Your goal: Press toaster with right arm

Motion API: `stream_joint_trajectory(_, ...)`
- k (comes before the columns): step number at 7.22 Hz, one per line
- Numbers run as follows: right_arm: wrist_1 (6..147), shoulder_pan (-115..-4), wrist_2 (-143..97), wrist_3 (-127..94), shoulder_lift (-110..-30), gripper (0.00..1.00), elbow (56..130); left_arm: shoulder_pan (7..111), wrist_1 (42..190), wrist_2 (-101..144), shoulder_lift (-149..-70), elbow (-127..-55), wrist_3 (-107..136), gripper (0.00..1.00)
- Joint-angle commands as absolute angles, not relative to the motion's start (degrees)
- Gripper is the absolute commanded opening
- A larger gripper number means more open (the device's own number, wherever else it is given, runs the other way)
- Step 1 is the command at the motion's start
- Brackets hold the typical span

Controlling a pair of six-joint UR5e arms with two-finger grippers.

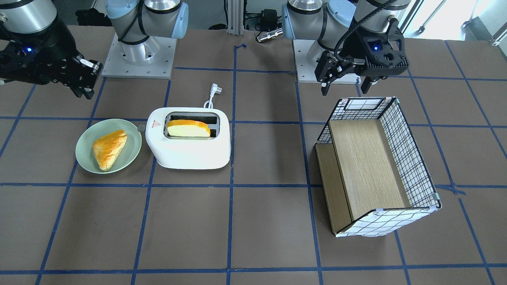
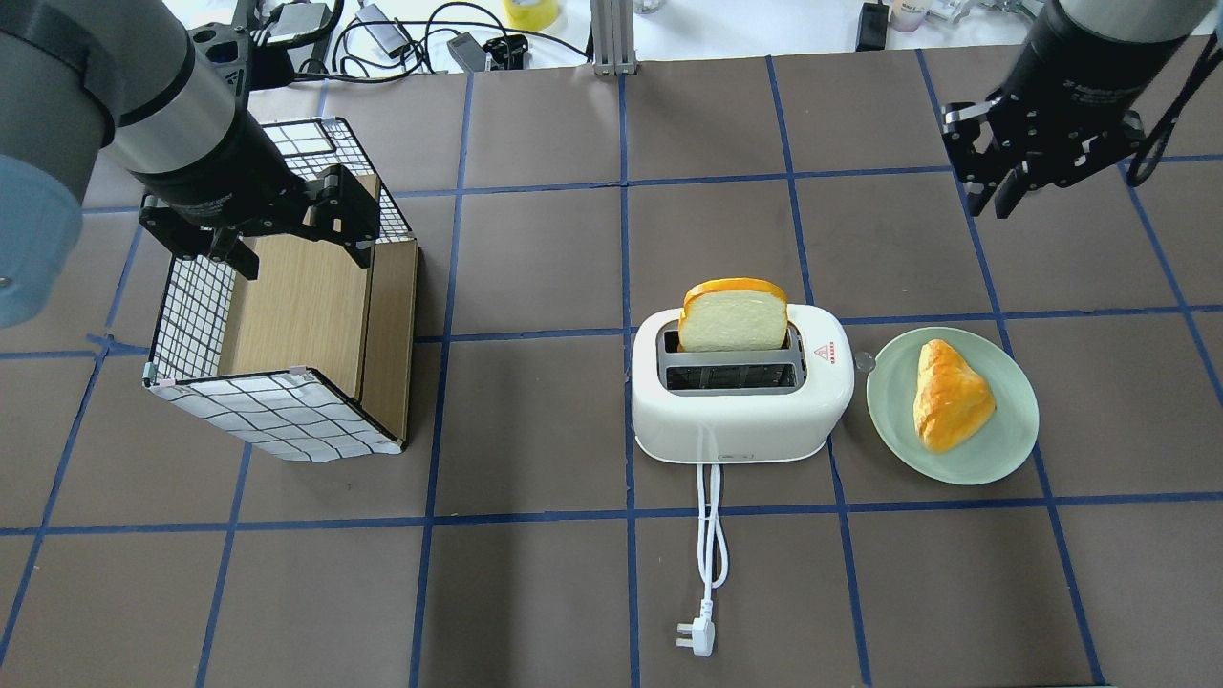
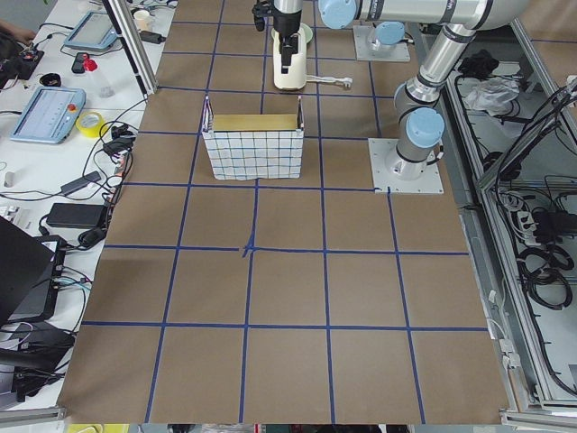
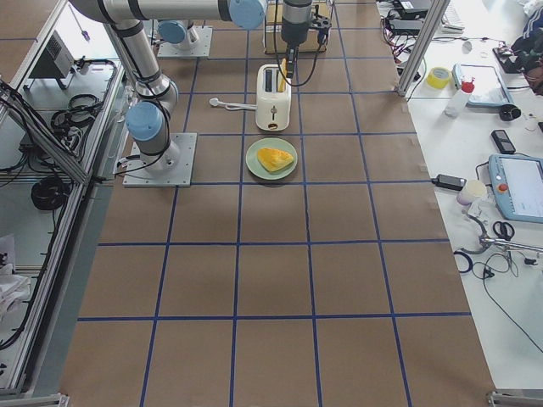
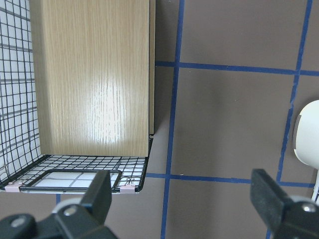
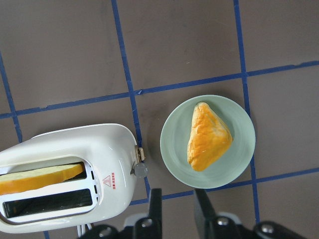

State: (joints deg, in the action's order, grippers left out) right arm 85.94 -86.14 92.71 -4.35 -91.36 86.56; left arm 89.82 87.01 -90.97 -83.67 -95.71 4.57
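Toaster (image 2: pixel 764 411): rnd white plastic, glossy.

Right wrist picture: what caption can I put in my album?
Looking down past the right gripper at a white toaster holding a bread slice, beside a pastry on a green plate.

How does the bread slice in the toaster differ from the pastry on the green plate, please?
The bread slice stands on edge in one slot of the toaster; the pastry lies flat on the green plate. The bread slice shows a pale face under an orange crust; the pastry is golden-orange all over. The bread slice is squarish with a rounded top; the pastry is triangular. Both have an orange-gold crust.
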Motion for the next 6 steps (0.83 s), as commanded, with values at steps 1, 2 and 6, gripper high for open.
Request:
stream_joint_trajectory(1,93.8,-92.3,93.6,-5.8,-90.7,1.0,85.9,89.8,87.0,-91.0,-83.7,-95.7,4.6,1.0)
stream_joint_trajectory(2,96.3,-92.5,93.8,-5.8,-90.6,1.0,86.4,89.8,87.0,-91.0,-83.7,-95.7,4.6,1.0)
stream_joint_trajectory(6,94.5,-92.6,92.9,-4.7,-90.9,1.0,86.2,89.8,87.0,-91.0,-83.7,-95.7,4.6,1.0)
